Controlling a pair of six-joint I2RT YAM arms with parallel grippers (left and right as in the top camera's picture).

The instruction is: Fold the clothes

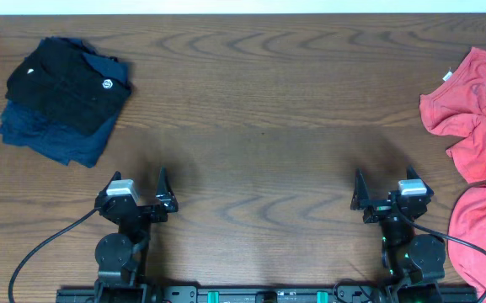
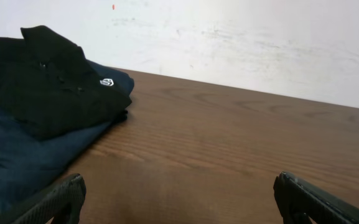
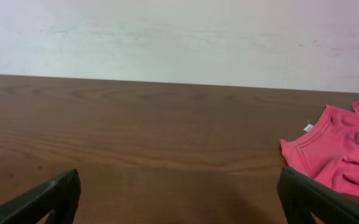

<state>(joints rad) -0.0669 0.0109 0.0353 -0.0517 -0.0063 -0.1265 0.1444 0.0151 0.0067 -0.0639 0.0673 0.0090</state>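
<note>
A crumpled coral-red T-shirt (image 1: 477,109) lies at the table's right edge; its collar end shows in the right wrist view (image 3: 338,155). A second coral-red garment (image 1: 480,231) lies at the front right corner, beside the right arm. My right gripper (image 1: 386,189) is open and empty, just left of these shirts, touching neither (image 3: 179,199). My left gripper (image 1: 140,185) is open and empty at the front left (image 2: 179,199), well apart from the shirts. No lettering print is visible.
A folded black garment (image 1: 70,80) lies on a navy-blue one (image 1: 53,139) at the back left, also in the left wrist view (image 2: 48,93). The brown wooden table (image 1: 259,109) ends at a white wall behind.
</note>
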